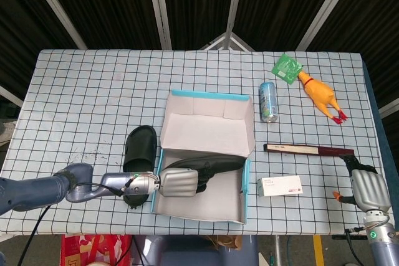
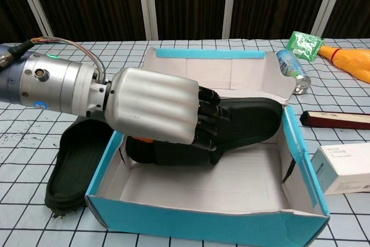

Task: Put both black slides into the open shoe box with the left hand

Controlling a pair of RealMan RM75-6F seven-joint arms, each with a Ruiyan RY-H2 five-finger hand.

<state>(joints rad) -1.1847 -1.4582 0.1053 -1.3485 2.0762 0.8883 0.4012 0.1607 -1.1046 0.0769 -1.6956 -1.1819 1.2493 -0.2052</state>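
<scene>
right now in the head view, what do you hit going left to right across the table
left hand gripping a slide → shoe box → can → green packet → rubber chicken → right hand. The other slide, white box and dark stick overlap these in the order, so they are left out.

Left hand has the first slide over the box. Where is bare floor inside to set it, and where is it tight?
The shoe box has bare floor along its near wall and toward its right wall. The left hand and its held slide crowd the left and middle. Outside, the second slide lies against the left wall, so that side is tight.
</scene>
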